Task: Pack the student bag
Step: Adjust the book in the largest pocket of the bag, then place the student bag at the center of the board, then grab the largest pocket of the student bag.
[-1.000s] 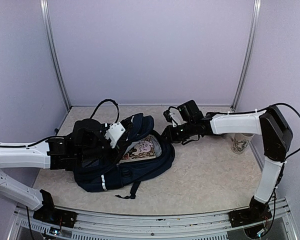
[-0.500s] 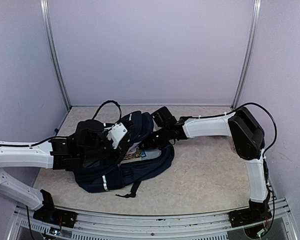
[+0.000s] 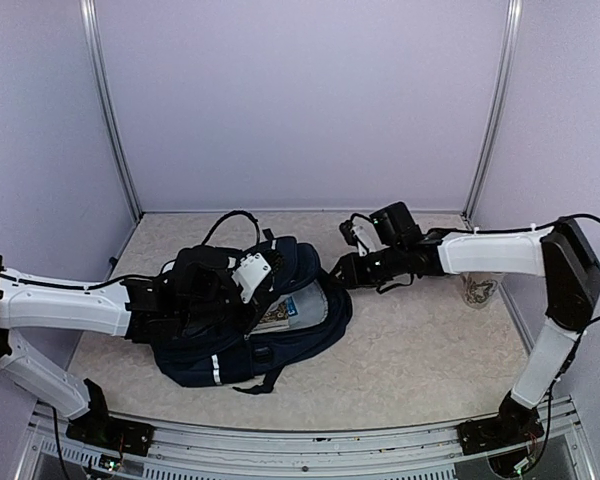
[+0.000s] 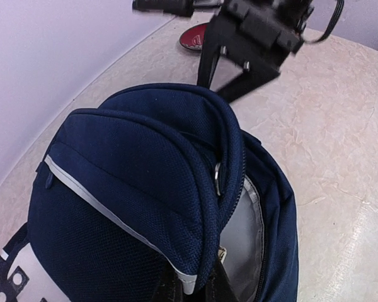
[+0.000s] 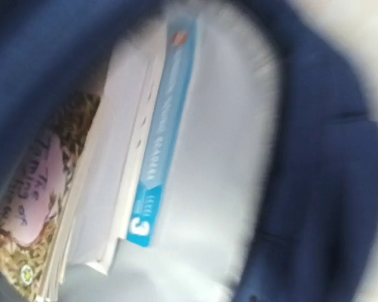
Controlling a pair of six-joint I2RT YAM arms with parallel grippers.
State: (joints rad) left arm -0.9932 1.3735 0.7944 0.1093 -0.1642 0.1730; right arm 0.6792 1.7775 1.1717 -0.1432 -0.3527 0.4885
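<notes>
**Item: student bag** (image 3: 280,352). Dark navy backpack with a pale stripe on the front pocket. It lies on the table (image 3: 420,345), left of centre. Its long axis runs from near-left to far-right, and the open mouth is at the far-right end.

**Contents visible:** a blue-spined book (image 5: 162,129) standing against the pale lining, with a patterned-cover book (image 5: 28,211) beside it. Both are fully inside.

**Left end effector** (image 4: 190,290). Closed tight, pinching the edge of the bag's upper flap (image 4: 176,145) and lifting it so the mouth gapes. This arm is the nearer one, as it is in contact with the bag.

**Right end effector** (image 3: 335,273). Just outside the mouth on the bag's far-right side, apart from the fabric. The fingers are partly spread with nothing between them (bare table shows through the gap in the left wrist view).

**Governing relation:** the bag lies to this end effector's left, with the opening facing it. Its wrist camera looks straight down the long axis into the cavity.

**Other stock:** a cup (image 3: 478,290) on the table's right side, well apart from the bag and partly behind the right arm.

**Assessment:** any further item would probably have to come in from the right, along the bag's axis and under the raised flap.
</notes>
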